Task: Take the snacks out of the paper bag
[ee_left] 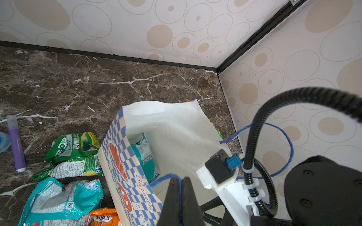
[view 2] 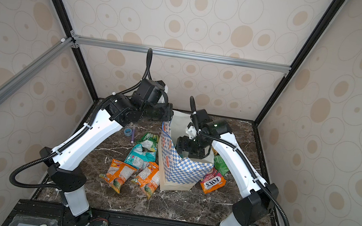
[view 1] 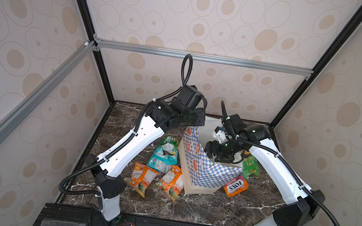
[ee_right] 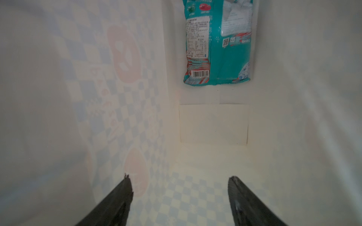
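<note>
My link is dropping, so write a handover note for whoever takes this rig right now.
Left tool: shut on the blue cord handle of the checkered blue-and-white paper bag.
Right tool: open, inside the bag, empty.
Done: six crinkly foil snack packets lie on the marble table beside the bag, among them the orange FOX'S packet.
Left: one teal foil packet visible at the bag's bottom; grasp and lift it out.

Oval-patterned beige walls point(view 1: 202, 12) enclose a dark marble tabletop point(view 1: 185, 206).
</note>
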{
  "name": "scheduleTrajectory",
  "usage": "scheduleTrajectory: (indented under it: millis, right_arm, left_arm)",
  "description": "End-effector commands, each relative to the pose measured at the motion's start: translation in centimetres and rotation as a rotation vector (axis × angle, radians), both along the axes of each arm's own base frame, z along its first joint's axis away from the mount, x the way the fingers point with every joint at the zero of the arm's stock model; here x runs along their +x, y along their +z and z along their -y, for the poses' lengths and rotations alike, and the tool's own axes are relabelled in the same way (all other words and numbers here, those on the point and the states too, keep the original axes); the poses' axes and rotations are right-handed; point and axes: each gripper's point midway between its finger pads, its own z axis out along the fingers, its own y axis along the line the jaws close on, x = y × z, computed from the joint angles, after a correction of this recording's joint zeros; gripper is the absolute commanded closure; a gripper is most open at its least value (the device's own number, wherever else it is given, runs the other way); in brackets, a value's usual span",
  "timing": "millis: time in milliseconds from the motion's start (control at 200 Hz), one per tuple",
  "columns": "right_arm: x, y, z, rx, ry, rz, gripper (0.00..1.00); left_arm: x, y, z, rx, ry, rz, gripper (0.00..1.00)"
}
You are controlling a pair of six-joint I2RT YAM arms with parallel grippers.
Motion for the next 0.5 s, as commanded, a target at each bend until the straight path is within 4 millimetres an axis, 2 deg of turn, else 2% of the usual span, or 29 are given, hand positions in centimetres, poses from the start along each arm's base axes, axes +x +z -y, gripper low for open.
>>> scheduleTrajectory:
  millis: [0, 165, 495]
  right_arm:
    - [-1.9, -1.0, -0.2, -0.014, 0.075, -0.052, 0.16]
    - [-3.1, -3.6, -0.1, -0.087, 0.148, -0.109, 0.09]
    - [-3.5, -9.3, -1.1, -0.13, 0.213, -0.197, 0.07]
  left_arm:
    - [-0.3, 2.0, -0.9, -0.023, -0.001, 0.053, 1.0]
    - [-0.2, 1.8, -0.8, -0.025, -0.002, 0.053, 1.0]
    - [-0.3, 1.3, -0.8, -0.022, -0.002, 0.042, 1.0]
